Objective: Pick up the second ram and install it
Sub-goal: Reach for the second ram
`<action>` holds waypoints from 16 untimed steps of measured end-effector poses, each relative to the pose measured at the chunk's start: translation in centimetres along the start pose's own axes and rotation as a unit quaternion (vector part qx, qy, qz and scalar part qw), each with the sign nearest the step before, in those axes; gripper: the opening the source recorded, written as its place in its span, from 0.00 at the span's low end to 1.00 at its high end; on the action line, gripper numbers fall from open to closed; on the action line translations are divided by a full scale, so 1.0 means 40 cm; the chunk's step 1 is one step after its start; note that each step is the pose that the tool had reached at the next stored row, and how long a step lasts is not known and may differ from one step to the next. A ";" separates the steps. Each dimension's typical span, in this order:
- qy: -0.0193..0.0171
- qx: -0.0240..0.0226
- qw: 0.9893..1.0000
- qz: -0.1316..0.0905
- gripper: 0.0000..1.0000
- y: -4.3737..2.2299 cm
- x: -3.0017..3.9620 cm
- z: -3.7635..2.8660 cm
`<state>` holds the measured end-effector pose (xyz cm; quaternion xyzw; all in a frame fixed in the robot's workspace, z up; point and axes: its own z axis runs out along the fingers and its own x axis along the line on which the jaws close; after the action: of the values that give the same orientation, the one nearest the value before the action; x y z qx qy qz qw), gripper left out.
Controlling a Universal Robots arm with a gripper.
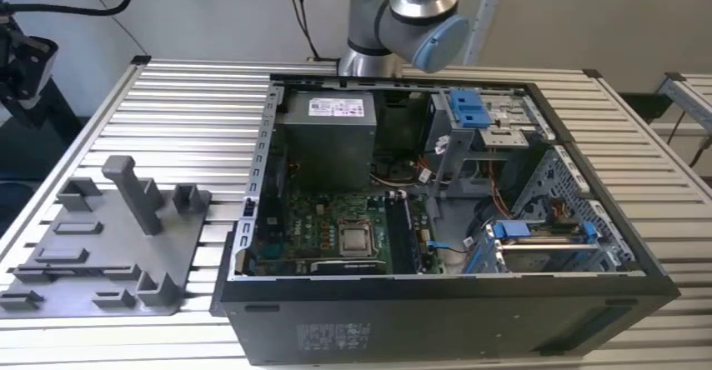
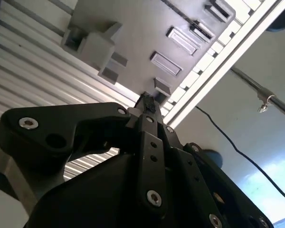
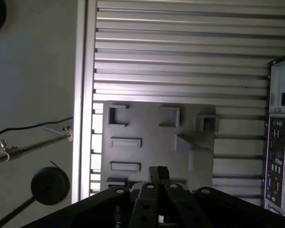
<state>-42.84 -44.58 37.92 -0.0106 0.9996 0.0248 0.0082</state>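
Note:
My gripper [image 3: 157, 171] hangs high over the grey fixture plate [image 3: 152, 128], its black fingers pressed together with nothing visible between them. It also shows in the second wrist view [image 2: 146, 100], above the plate [image 2: 133, 28]. In the exterior view the plate [image 1: 78, 253] lies at the left and a thin dark stick lies across a pair of its holders. Inside the open computer case [image 1: 445, 312], long thin dark sticks [image 1: 401, 232] stand side by side in the motherboard slots, to the right of the processor socket [image 1: 356, 238]. I cannot tell which of them is the second ram.
A tall grey post [image 1: 132, 191] rises from the plate. The arm's joints [image 1: 406, 20] stand behind the case. The case holds a power supply [image 1: 325, 137], blue-latched drive bays [image 1: 469, 107] and loose cables. A black device [image 1: 22, 62] hangs at the far left of the slatted table [image 1: 200, 112].

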 end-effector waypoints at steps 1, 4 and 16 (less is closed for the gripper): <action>0.000 0.000 1.000 0.000 0.11 -0.007 0.000 0.001; 0.003 0.000 1.000 0.000 0.11 -0.031 0.001 0.005; 0.006 0.000 1.000 0.000 0.11 -0.111 0.003 0.018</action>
<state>-42.84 -48.99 37.00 -0.0105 0.9996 0.0252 0.0023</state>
